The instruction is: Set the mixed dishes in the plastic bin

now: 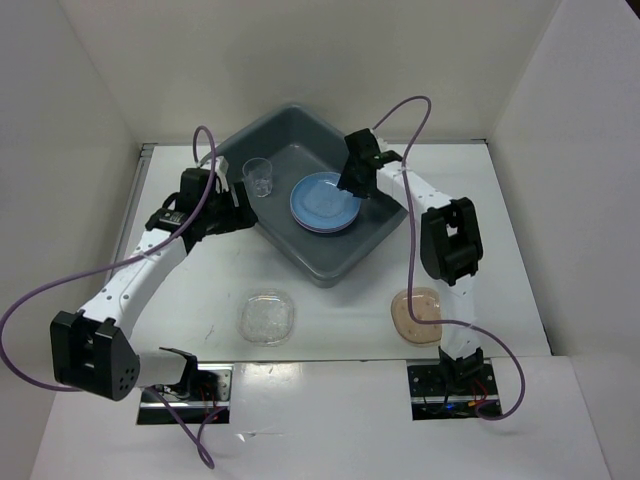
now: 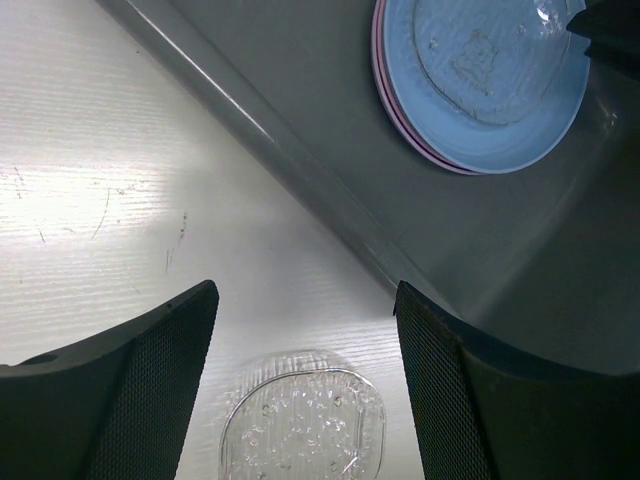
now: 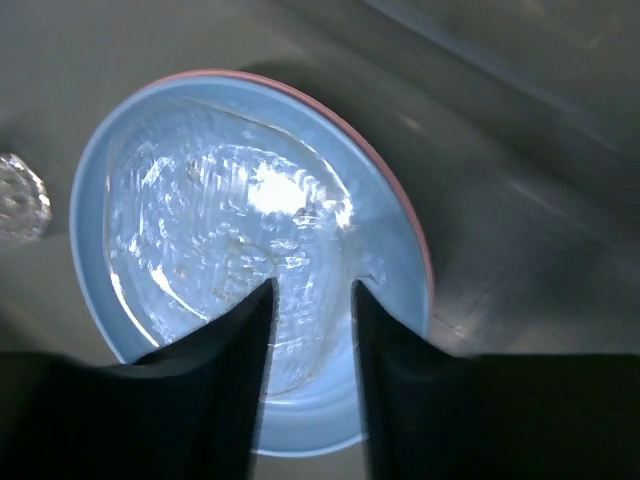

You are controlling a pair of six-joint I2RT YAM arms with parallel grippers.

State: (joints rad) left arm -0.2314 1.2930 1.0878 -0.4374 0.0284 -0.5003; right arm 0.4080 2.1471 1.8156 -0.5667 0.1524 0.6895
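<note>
1. The right pincer (image 3: 312,295) hangs inside the plastic bin (image 1: 300,255), its jaws standing apart and clasping nothing. Directly beneath its tips a clear dish (image 3: 220,230) lies flat in the blue plate (image 3: 100,170), which sits on a pink plate (image 3: 400,190). The nesting looks chosen to save room in the bin.
2. A small clear cup (image 1: 259,176) stands upright on the bin floor, well off to that pincer's far side and apart from the stack.
3. The right arm reaches up from its base, bends at the elbow and tips its wrist steeply down over the stack.
4. The left pincer (image 2: 305,300) is spread wide and empty, poised over the table (image 1: 200,290) just outside the bin's wall. The pose reads as waiting for, or lining up, the next pick.
5. A second clear dish (image 2: 305,430) lies on the table ahead of the left pincer's open fingers, not yet touched. A tan dish (image 1: 418,312) rests on the table near the right arm's base. Both are outside the bin, so by this view the task is partly done.
</note>
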